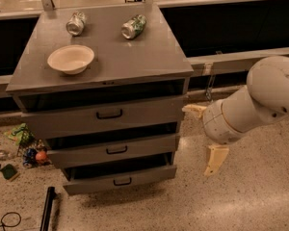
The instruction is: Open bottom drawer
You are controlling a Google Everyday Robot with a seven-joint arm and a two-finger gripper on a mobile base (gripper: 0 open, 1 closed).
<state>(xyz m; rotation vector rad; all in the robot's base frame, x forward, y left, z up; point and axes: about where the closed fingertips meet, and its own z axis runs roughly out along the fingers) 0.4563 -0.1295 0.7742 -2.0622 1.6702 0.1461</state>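
There is one cabinet (111, 66) with three drawers: one top drawer (149, 112), one middle drawer (149, 146) and one bottom drawer (149, 174). Each drawer has one black handle, so there are three handles. On top lie two cans, a left can (76, 23) and a right can (134, 26), and one bowl (70, 59). There is one arm (260, 100) with one gripper (197, 141), which hangs right of the cabinet, beside the lower drawers. Its two fingers (216, 160) stand apart.

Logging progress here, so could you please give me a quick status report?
Gripper open, right of cabinet, not touching it. Bottom drawer handle untouched. Nothing between gripper and handle.
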